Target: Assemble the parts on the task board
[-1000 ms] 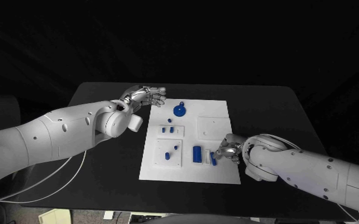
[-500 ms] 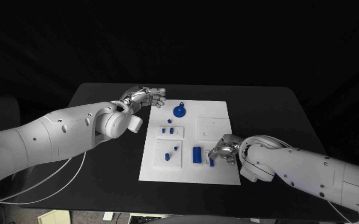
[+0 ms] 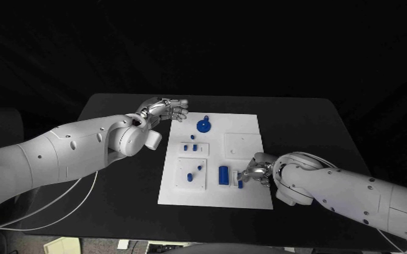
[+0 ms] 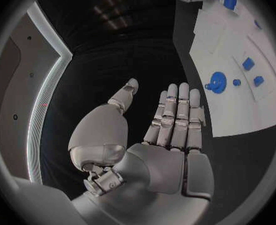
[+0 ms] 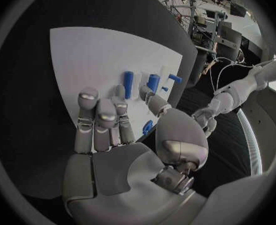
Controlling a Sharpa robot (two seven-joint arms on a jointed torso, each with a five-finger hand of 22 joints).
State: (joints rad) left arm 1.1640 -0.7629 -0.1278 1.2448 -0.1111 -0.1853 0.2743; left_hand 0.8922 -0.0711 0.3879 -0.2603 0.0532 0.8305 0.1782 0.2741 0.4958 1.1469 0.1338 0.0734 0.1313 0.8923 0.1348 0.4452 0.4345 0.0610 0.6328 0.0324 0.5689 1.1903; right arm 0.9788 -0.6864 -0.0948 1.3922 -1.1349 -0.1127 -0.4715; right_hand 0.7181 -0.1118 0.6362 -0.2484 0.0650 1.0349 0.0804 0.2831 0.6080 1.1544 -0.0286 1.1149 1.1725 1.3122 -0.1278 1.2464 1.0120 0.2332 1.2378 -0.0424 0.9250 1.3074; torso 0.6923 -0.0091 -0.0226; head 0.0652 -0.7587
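Movement over the last second was slight and all on the right side: the right hand (image 3: 255, 173) had drifted a little toward the board's middle and then eased back, ending low over the near right part of the task board (image 3: 242, 130), fingers bent down around a small blue part (image 3: 241, 184). From the right wrist view that small blue part (image 5: 148, 127) sat between thumb and fingers, but whether it was truly pinched or merely touched could not be told. My judgement is that the hand was fine-positioning at a seat rather than carrying anything, so the assembly was under way but unfinished. The left hand (image 3: 165, 110) had not shifted; it hovered at the board's far left corner, over the black table (image 3: 305, 119), fingers straight and close together, holding nothing, as the left wrist view confirmed for the left hand (image 4: 172, 130). On the board, a tall blue block (image 3: 223, 174) stood just beside the right hand, a round blue gear (image 3: 203, 126) lay near the far edge, two small blue pieces (image 3: 190, 147) sat in the middle-left raised plate, and two more pegs (image 3: 193, 173) in the near-left plate.
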